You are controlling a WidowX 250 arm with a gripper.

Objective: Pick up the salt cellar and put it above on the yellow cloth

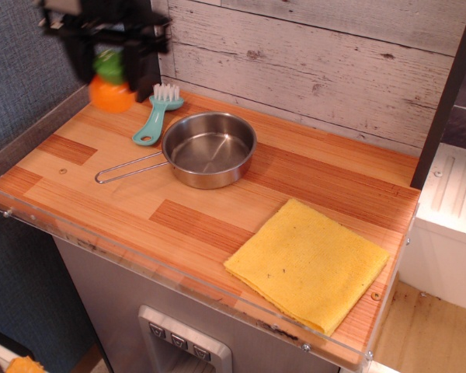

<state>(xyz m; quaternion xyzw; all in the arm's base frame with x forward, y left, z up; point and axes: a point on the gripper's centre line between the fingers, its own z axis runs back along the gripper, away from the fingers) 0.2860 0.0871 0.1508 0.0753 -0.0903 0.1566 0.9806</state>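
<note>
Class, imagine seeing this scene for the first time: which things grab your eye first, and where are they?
The small orange salt cellar with a green cap hangs in the black gripper at the top left, off the wooden counter. The bright yellow cloth lies flat at the front right, and the round steel pan sits mid-counter.

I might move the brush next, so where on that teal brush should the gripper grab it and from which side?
Take the teal brush by its flat handle, about midway, coming straight down from above with the jaws across the handle's width. It lies flat on the wooden counter, bristles toward the wall; the steel pan sits close on its right, so keep clear of that side.
</note>
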